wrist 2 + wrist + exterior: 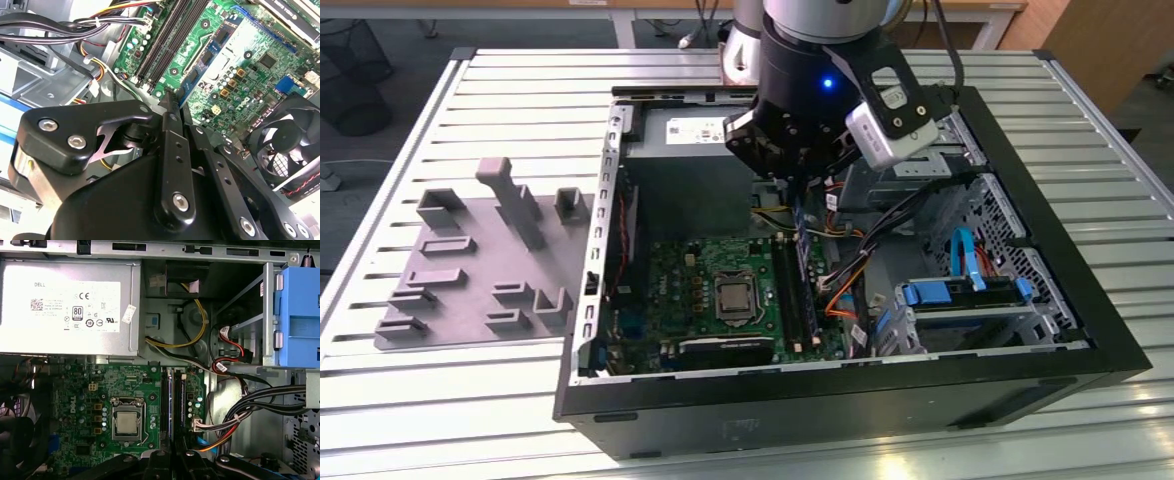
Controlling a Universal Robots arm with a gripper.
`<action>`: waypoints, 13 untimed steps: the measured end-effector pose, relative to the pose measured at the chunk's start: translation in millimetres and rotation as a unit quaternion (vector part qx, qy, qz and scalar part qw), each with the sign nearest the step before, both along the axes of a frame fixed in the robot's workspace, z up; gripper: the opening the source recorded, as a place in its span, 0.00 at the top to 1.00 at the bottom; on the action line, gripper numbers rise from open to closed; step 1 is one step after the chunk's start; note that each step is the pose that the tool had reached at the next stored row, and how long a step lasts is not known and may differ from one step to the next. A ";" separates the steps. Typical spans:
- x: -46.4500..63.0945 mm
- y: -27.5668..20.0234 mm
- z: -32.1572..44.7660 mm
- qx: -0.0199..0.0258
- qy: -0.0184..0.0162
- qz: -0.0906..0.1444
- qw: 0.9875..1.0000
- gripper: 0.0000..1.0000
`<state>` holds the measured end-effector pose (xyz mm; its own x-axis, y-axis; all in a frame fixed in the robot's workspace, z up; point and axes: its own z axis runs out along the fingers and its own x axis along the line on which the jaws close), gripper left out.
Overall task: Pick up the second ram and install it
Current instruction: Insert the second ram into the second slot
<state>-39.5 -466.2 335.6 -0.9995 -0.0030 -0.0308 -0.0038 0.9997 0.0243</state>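
Fingers [170, 107] closed on a thin blue-green memory stick [184, 95]. Held above the black slots [172, 400] on the motherboard [707, 295].

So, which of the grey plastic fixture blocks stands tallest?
The narrow grey plastic post with the wider top; every other block beside it is clearly lower.

Arm wrist [821, 20]: rounded silver-grey housing over a black cylindrical section; 1 small blue light glows on the black part
Camera block [897, 125]: silver-grey box on a black bracket, at 3 o'clock of the black section in the exterior view; black cable runs from it
Gripper [170, 107]: glossy black linkage plates with rounded corners; silver screw heads at the pivots; slim black bar down the centre with 1 large screw and small holes; fingers [169, 102] black, narrow
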 end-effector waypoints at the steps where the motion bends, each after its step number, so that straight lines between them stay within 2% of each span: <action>1: 0.0 0.0 -0.1 0.000 0.000 0.000 1.000 0.86; 6: 0.0 0.0 -1.8 0.000 0.000 0.000 1.000 0.86; 13: 0.3 0.0 -9.6 0.000 0.000 0.000 1.000 0.86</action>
